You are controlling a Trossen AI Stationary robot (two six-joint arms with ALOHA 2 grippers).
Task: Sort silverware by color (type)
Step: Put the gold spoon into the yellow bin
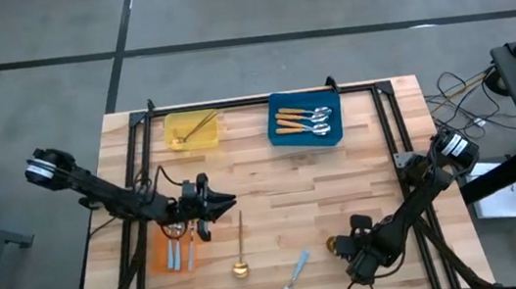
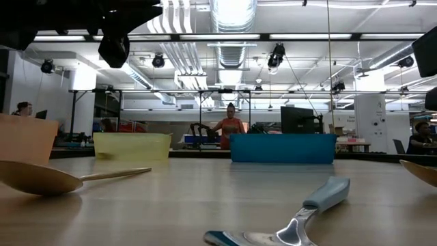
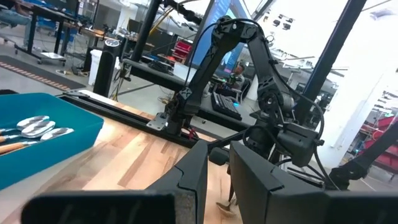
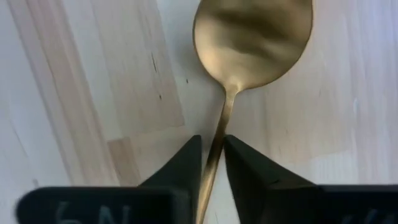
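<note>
My right gripper (image 4: 212, 140) points down near the table's front right, shut on a gold spoon (image 4: 252, 37) that lies on the wood (image 1: 332, 244). My left gripper (image 1: 231, 203) hovers level above the orange tray (image 1: 175, 258), which holds blue-handled spoons. Its fingers (image 3: 193, 171) stand almost together with nothing between them. A second gold spoon (image 1: 240, 250) and a blue-handled spoon (image 1: 296, 275) lie flat on the table near the front edge. The yellow tray (image 1: 190, 130) holds a gold spoon. Orange-handled spoons (image 1: 303, 121) lie in the blue tray (image 1: 336, 135). My right gripper pinches the gold spoon's thin handle (image 4: 217, 146) between its two fingers, just behind the bowl. The fingers come from above, pointing down, one on each side of the handle. The spoon lies flat on the table with its bowl turned up.
A black frame (image 1: 262, 99) runs along the far edge and down both sides of the table. Bare wood (image 1: 322, 186) lies between the trays and the loose spoons. People stand in the room beyond the far edge.
</note>
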